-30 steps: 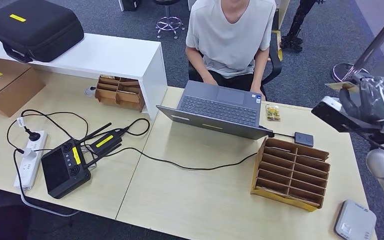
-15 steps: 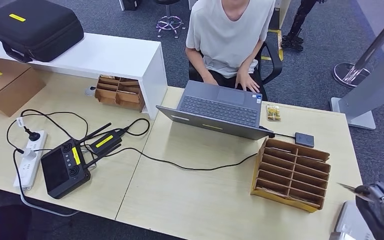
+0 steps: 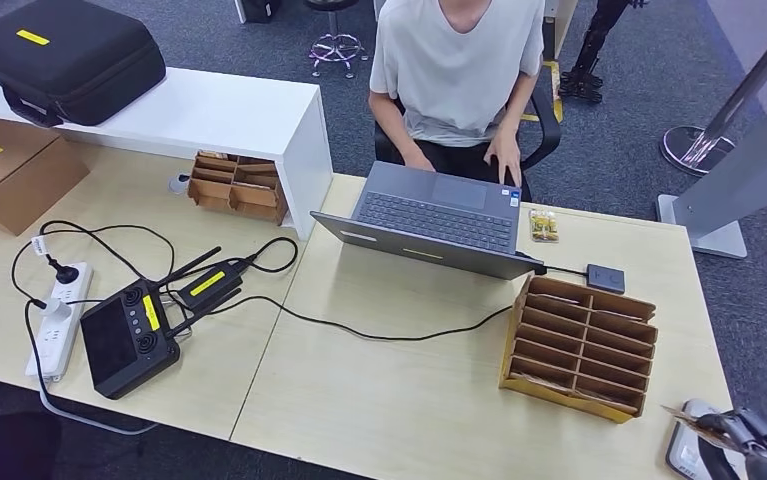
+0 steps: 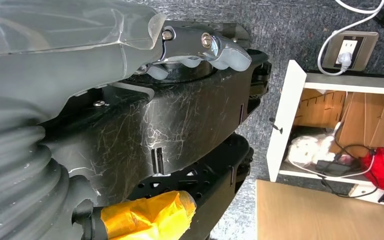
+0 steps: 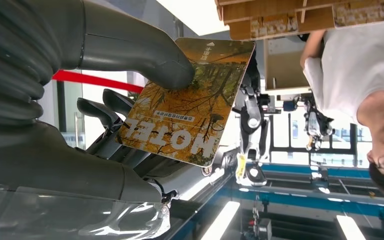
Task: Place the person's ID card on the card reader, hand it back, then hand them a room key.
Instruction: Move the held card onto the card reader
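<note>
You can count one person (image 3: 459,70), one laptop (image 3: 439,215), one black case (image 3: 64,60), one black controller (image 3: 129,335) and one white power strip (image 3: 54,320). There are two cardboard racks: one (image 3: 579,345) on the desk, one (image 3: 239,185) under the white shelf (image 3: 209,110).

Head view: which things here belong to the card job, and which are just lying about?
Belongs to the job:
- right hand, pinching the hotel card
- white card reader under it at the desk corner
- cardboard card rack
- person at the laptop

Lying about:
- laptop
- black controller
- power strip
- black case
- cardboard box
</note>
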Motion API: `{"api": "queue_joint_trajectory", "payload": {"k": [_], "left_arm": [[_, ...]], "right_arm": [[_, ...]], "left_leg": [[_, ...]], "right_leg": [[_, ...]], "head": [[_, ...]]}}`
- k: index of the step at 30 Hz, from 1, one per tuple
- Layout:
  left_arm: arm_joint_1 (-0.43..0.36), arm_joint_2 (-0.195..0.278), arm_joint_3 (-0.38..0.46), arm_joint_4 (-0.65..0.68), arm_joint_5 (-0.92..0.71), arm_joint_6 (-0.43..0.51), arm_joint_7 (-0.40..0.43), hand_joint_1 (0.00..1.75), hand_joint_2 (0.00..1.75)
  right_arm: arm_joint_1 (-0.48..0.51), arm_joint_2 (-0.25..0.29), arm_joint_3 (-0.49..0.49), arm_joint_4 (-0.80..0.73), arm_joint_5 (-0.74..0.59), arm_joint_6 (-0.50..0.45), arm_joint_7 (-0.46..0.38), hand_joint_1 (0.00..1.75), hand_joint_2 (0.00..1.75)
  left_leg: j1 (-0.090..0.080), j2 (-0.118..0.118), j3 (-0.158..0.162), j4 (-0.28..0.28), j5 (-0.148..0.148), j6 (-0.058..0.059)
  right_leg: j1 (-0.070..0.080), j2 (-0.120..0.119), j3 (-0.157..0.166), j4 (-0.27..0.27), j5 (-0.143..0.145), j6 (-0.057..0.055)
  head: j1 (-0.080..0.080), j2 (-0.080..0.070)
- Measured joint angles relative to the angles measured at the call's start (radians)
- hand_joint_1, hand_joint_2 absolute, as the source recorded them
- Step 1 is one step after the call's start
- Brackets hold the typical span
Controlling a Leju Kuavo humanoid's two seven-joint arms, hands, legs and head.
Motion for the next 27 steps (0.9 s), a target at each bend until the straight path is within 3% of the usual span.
{"api": "queue_joint_trajectory", "payload": {"k": [15,18,27], "left_arm": [[-0.002,0.002,-0.002,-0.006,0.000,0.003,0.006,0.00,1.75],[-0.003,0.002,-0.003,-0.007,0.001,0.003,0.006,0.00,1.75],[-0.008,0.006,-0.013,-0.009,0.001,0.001,0.006,0.00,1.75]], "right_arm": [[-0.047,0.029,0.048,0.170,0.084,-0.065,0.125,1.75,1.75],[-0.045,0.032,0.004,0.219,0.070,-0.071,0.130,1.75,1.75],[-0.025,0.094,-0.252,0.317,0.044,-0.028,0.009,1.75,1.75]], "left_leg": [[0.000,0.000,0.000,0.000,0.000,0.000],[0.000,0.000,0.000,0.000,0.000,0.000],[0.000,0.000,0.000,0.000,0.000,0.000]], "right_leg": [[0.000,0.000,0.000,0.000,0.000,0.000],[0.000,0.000,0.000,0.000,0.000,0.000],[0.000,0.000,-0.001,0.000,0.000,0.000]], "head": [[0.000,0.000],[0.000,0.000],[0.000,0.000]]}}
